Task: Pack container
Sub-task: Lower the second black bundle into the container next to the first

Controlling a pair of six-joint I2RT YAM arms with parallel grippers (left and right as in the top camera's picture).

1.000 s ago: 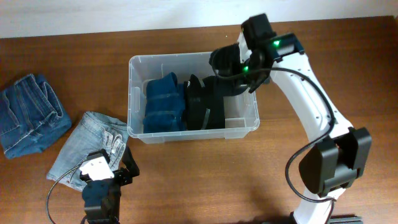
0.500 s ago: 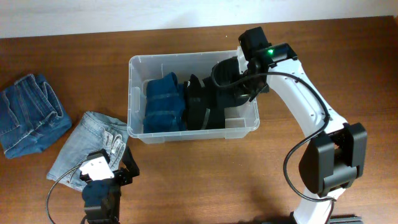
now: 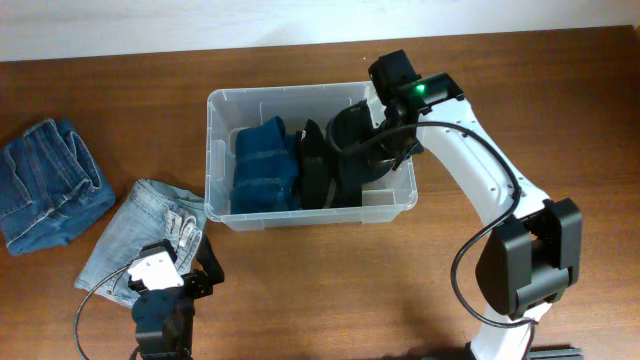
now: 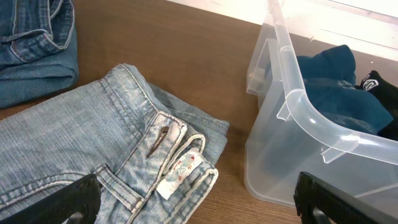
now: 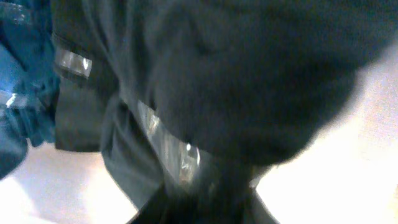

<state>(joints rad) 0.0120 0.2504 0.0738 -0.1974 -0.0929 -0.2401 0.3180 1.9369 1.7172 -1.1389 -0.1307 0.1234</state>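
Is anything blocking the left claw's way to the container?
Nothing visible does. The open left claw hovers over the light jeans, and only bare table lies between them and the container.

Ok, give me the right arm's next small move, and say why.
Probably release and lift the right gripper straight up: the black garment under it lies inside the container, beside another black garment, so that piece looks placed. The jaws, hidden by fabric, are opening.
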